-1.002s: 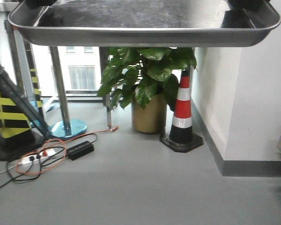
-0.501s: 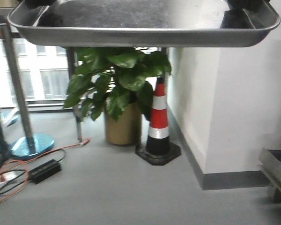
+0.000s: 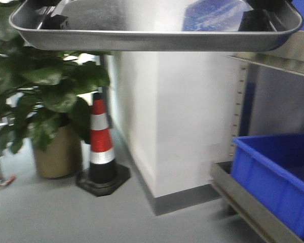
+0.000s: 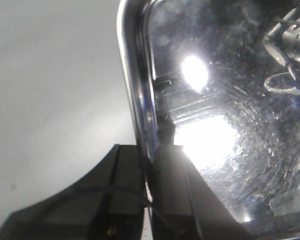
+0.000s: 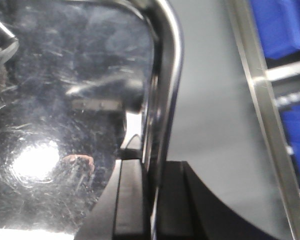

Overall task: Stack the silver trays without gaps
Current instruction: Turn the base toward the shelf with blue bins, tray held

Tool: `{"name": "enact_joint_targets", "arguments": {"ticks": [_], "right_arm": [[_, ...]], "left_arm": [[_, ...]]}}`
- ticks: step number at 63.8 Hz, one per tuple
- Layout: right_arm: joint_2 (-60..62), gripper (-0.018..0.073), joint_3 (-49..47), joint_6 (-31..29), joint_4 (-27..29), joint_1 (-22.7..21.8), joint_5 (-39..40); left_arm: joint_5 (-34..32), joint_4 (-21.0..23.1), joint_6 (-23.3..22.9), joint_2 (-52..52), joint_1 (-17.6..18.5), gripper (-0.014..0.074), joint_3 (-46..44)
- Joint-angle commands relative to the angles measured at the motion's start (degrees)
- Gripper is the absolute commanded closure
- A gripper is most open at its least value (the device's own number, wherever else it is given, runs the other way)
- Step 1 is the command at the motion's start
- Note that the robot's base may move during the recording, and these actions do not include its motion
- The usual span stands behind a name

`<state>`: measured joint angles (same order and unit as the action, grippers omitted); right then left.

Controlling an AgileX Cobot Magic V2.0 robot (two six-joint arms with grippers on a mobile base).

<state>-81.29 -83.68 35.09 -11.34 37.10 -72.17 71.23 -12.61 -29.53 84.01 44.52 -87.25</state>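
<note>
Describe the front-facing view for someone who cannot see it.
A shiny silver tray is held high across the top of the frame. Below it stand a leafy potted plant and an orange-and-white traffic cone beside a white wall corner, with a blue plastic bin on a steel rack at right.

Nothing readable in any view: no text, brand, number or sign. Silver tray (image 3: 152, 40): only glare and scratches on the steel, no legible stamp. Traffic cone (image 3: 101, 144): plain red and white bands, no lettering. Blue bin (image 3: 273, 177): blurred, no label that can be made out.
</note>
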Motion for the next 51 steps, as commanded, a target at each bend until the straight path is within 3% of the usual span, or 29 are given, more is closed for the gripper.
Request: {"name": "enact_joint_targets", "arguments": {"ticks": [1, 51], "right_arm": [[1.89, 0.0503, -2.02, -1.42, -2.46, 0.0, -0.57], [1.89, 0.0503, -2.02, -1.42, -2.46, 0.0, -0.57]], "left_arm": [[3.37, -1.07, 1.4, -1.99, 0.54, 0.0645, -1.85], [3.37, -1.06, 1.4, -1.99, 0.45, 0.0645, -1.85]]}}
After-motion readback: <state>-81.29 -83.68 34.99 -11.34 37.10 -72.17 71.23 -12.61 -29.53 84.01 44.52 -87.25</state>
